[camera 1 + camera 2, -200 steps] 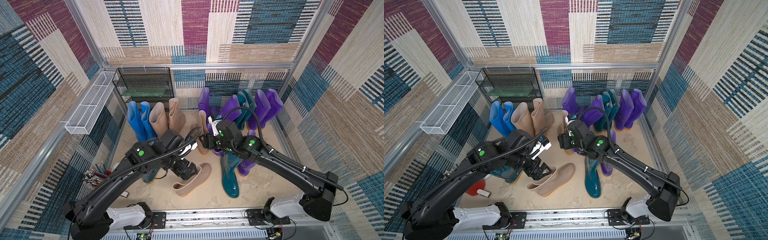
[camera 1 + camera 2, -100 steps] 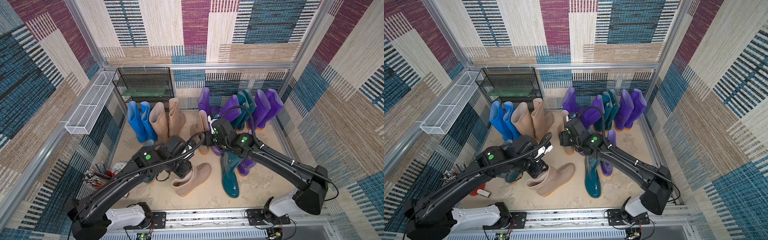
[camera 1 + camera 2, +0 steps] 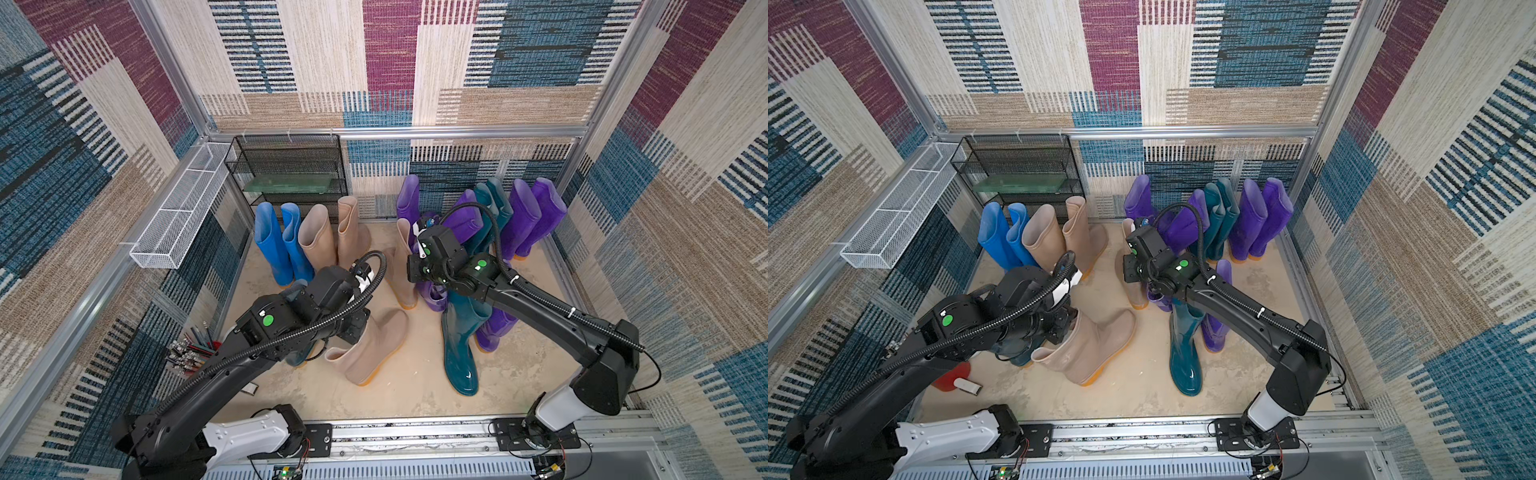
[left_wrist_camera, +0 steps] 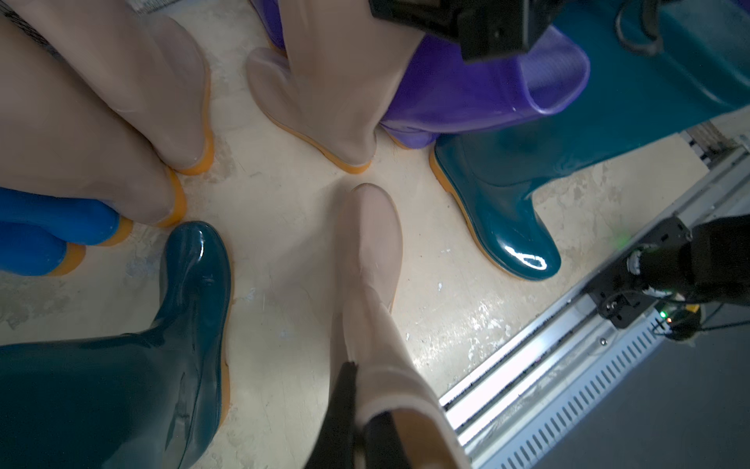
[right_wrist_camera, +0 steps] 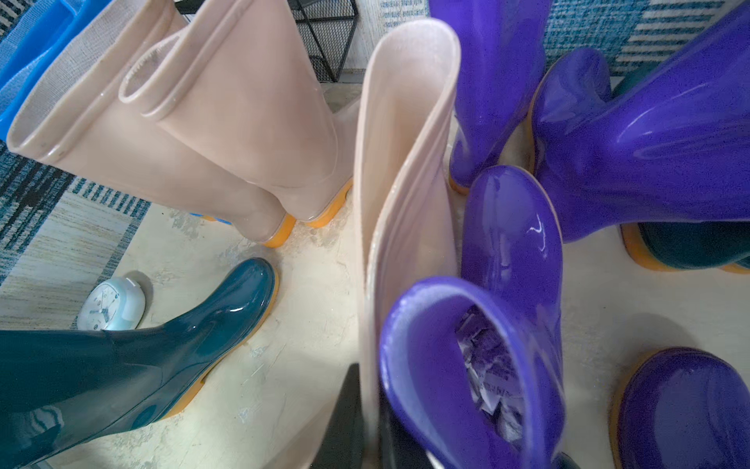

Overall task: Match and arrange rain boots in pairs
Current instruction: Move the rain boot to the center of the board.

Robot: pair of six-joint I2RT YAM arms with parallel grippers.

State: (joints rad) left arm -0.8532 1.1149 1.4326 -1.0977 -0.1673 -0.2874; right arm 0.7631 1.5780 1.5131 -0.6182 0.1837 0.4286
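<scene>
Several glossy, orange-soled rubber boots (image 3: 459,353)

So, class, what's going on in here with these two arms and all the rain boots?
Two robot arms are matching up glossy rubber rain boots. The left gripper is shut on the cuff of a tilted beige-tan rubber boot near the front. The right gripper is shut on the cuff of an upright beige-tan rubber boot beside a short purple boot. A bright blue pair and a beige pair stand by the back wall.
</scene>
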